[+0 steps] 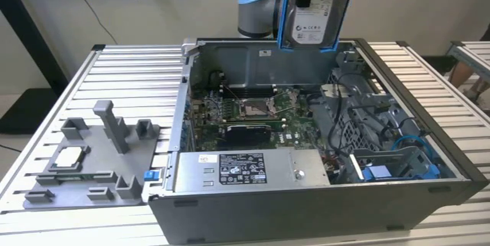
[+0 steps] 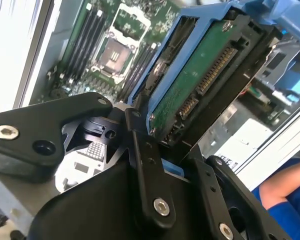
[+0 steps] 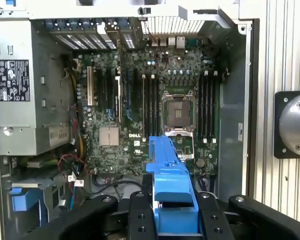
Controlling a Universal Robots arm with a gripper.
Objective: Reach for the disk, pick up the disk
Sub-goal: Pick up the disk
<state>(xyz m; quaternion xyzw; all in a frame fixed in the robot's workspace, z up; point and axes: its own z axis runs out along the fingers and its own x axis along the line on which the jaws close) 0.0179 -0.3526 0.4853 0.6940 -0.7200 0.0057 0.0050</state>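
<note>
Black linkage fingers of the end effector (image 2: 162, 165) pinch the disk (image 1: 315, 11) by the blue carrier, and we see it held upright, lifted well above the open computer case (image 1: 428, 200). In the second wrist view the disk (image 2: 200, 80) shows its green circuit board and connector, with the carrier's blue edge clamped between the fingers (image 2: 147, 165).

We judge the main risk to be slipping: the grip seems to bear on a narrow plastic edge, so the heavy metal body could pivot or slide out and drop onto the motherboard (image 3: 155, 100) directly beneath it. A fall there could hit the bare processor socket (image 3: 177, 112) or the memory slots beside it.

Inside the case, the power supply (image 1: 245, 168) sits along the near wall, and tangled cables (image 1: 360, 125) run by the blue drive bay (image 1: 382, 171) toward the exterior view's right; these could snag the carrier if it came down low. Outside the case, on the desk (image 1: 115, 79) to the exterior view's left, stands a grey fixture tray (image 1: 92, 160). A blue sleeve (image 2: 285, 200) shows past the case.
</note>
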